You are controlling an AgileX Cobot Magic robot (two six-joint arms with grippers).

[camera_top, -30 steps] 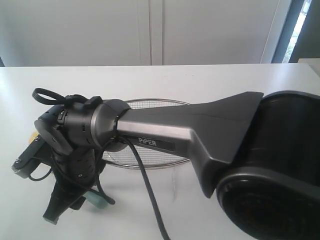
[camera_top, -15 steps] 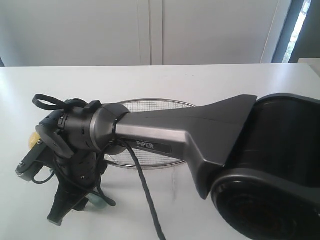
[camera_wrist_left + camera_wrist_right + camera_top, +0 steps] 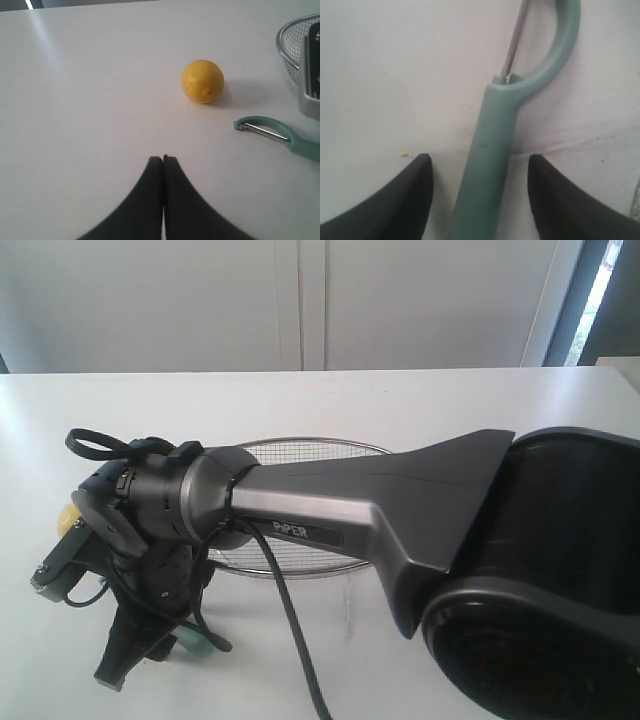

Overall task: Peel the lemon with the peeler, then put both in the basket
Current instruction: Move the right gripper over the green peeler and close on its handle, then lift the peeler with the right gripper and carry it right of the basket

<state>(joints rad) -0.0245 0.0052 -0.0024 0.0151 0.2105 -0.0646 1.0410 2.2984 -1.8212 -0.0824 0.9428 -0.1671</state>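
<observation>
Peeler [image 3: 494, 120] handle lies untouched between the spread jaws of my right pincer [image 3: 479, 167]; my left pincer [image 3: 163, 160] is pressed together, empty, lemon [image 3: 202, 81] ahead of it, apart.

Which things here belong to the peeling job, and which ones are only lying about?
For the job:
- lemon, unpeeled, on the table
- peeler, lying flat, straddled by the open right gripper
- basket, beside them

Only lying about:
- tiny yellow crumb on the table
- black cable, part of the arm
</observation>
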